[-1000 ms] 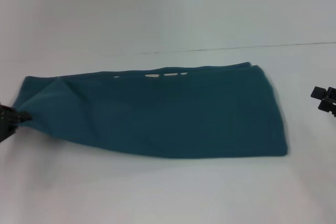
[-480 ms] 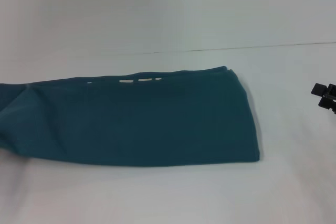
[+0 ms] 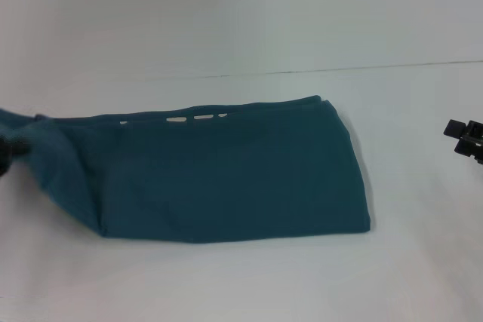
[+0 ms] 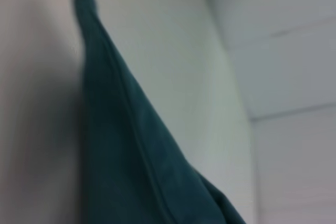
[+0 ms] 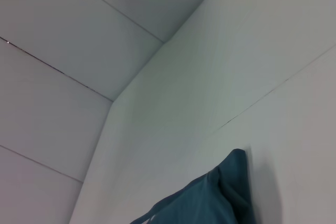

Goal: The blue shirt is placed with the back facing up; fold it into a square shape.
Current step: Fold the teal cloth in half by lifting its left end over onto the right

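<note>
Now left gripper [image 3: 4, 148] is seeming to pinch the shirt's left end, grip not clearly visible | blue shirt [image 3: 226, 171] is lying as a long band running left-right on white table [image 3: 241, 28] | right gripper [image 3: 466, 138] is idling beyond the right end, well apart.

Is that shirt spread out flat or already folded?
Folded, not yet square: the shirt lies as a long band with doubled layers at its right end, white lettering peeking at its far edge.

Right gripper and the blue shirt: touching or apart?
Apart. The head view shows the right gripper at the right edge, with bare white table between it and the blue shirt.
</note>
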